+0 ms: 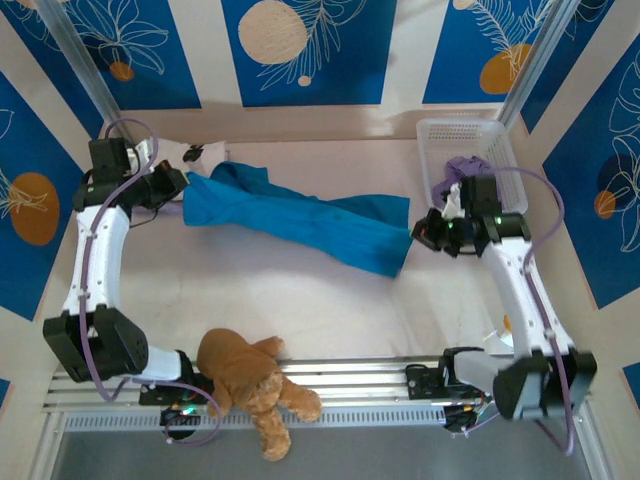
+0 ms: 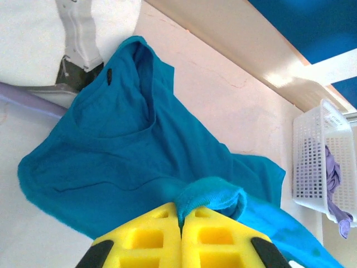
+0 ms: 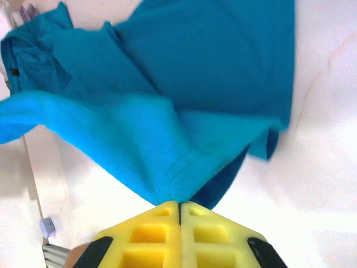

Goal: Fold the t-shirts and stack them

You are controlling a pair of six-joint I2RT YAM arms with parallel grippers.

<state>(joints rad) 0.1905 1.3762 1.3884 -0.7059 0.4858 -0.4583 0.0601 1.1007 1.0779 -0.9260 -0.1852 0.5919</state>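
One lavender t-shirt [image 2: 333, 170], half behind basket mesh [image 2: 307, 145]

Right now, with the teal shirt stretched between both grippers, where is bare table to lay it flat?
Widest: the table between the teal shirt and the near rail, right of the teddy bear. A narrower strip runs behind the shirt, from the blotched shirt to the basket. Crowded around the basket and the left gripper.
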